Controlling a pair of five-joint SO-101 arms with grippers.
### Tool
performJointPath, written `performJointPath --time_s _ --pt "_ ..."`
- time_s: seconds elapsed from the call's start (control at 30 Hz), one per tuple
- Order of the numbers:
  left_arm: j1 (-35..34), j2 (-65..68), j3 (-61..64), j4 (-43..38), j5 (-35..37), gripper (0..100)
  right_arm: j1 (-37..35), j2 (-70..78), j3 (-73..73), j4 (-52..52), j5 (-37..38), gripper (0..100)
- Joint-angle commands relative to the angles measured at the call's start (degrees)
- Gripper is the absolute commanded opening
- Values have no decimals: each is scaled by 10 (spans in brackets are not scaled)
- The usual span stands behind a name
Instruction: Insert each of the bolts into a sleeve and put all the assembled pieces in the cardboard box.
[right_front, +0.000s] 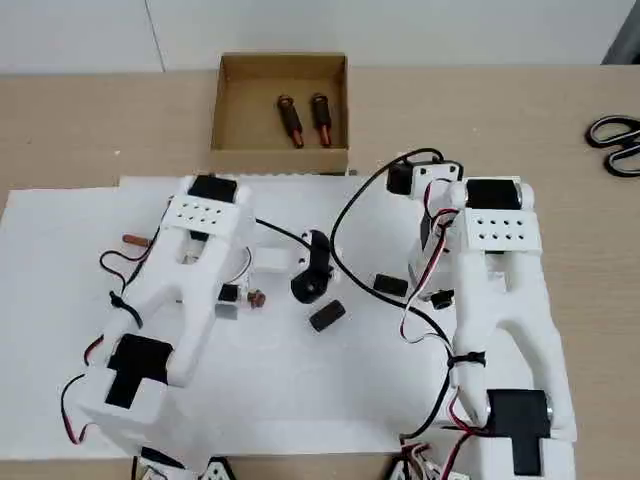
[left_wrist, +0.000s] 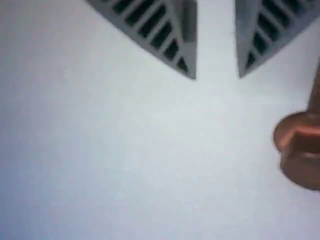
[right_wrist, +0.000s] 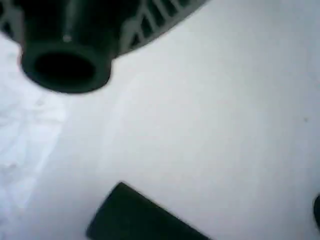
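Note:
My left gripper (left_wrist: 216, 76) is open just above the white paper, its grey ribbed fingers (left_wrist: 165, 40) apart. A copper bolt (left_wrist: 299, 150) lies just beside it and outside the jaws; the same bolt (right_front: 255, 298) lies next to the left gripper (right_front: 230, 300) in the high view. A second bolt (right_front: 135, 240) lies at the left. My right gripper (right_front: 440, 297) is shut on a black sleeve (right_wrist: 65, 62), whose open end faces the camera. Two loose sleeves (right_front: 390, 285) (right_front: 327, 315) lie on the paper. The cardboard box (right_front: 230, 110) holds two assembled pieces (right_front: 291, 120).
White paper (right_front: 300, 400) covers the table's middle. Scissors (right_front: 615, 140) lie at the far right on bare wood. Black cables (right_front: 350, 215) loop between the arms. A loose sleeve (right_wrist: 140, 217) lies close below the right gripper.

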Motion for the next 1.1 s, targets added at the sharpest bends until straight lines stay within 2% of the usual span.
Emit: performJointPath --time_s 0.0,0.23,0.37,0.5,0.87,1.07 --pt "2 -4 1 -29 -81 55 5 -27 -4 -1 6 10" --pt "2 -10 -3 -25 -95 55 5 -27 -4 -1 6 10" --pt "3 -5 -50 25 -101 55 5 -27 -4 -3 6 10" --pt "2 -4 -77 34 -110 55 5 -27 -4 -3 6 10" --pt "-1 -1 -73 -4 -108 84 5 -27 -4 -2 6 10" --pt "1 63 -77 -34 -107 84 5 -27 -4 -2 6 10"
